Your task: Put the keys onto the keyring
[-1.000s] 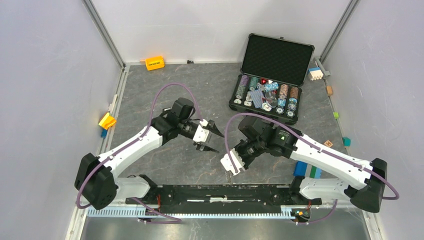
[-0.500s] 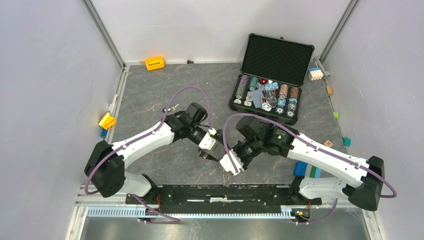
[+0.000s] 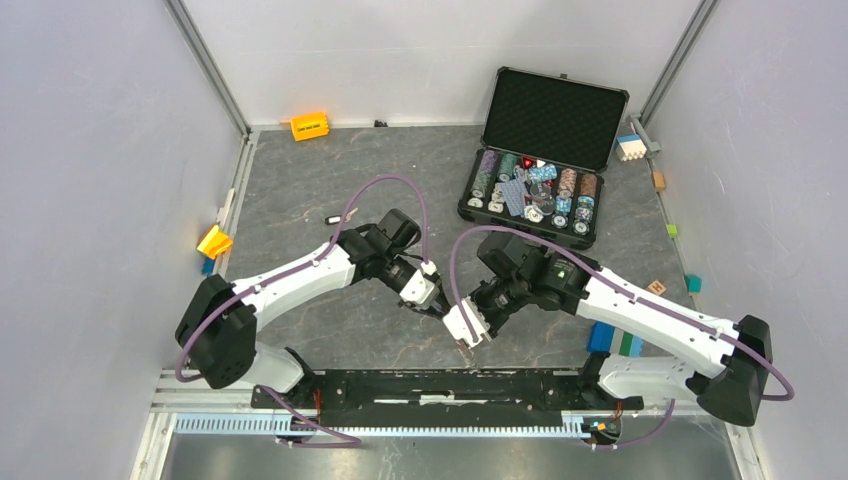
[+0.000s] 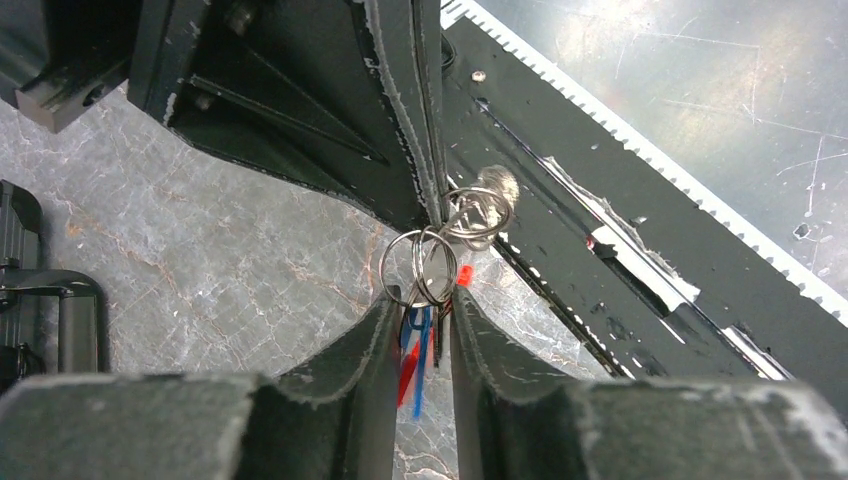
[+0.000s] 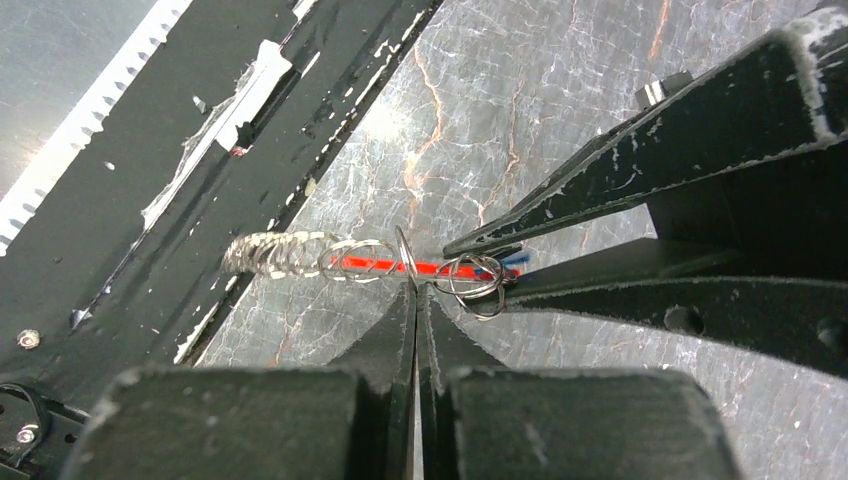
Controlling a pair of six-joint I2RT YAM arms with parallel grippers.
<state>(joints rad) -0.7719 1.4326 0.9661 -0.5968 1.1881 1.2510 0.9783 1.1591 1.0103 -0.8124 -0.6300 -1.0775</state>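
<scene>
Well above the surface (image 3: 300,170), near the middle of its near edge, the right gripper (image 5: 416,292) is clamped tight on one ring of the keyring (image 5: 300,255); the left gripper (image 4: 420,300), fingers narrow, pinches the end rings, red fob showing between them.

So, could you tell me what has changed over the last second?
The left gripper swung from mid-table to the right gripper, and its wide jaws narrowed around the rings of the keyring; whether they grip is unclear. The right gripper stayed shut on the keyring; the chip case is unmoved.
</scene>
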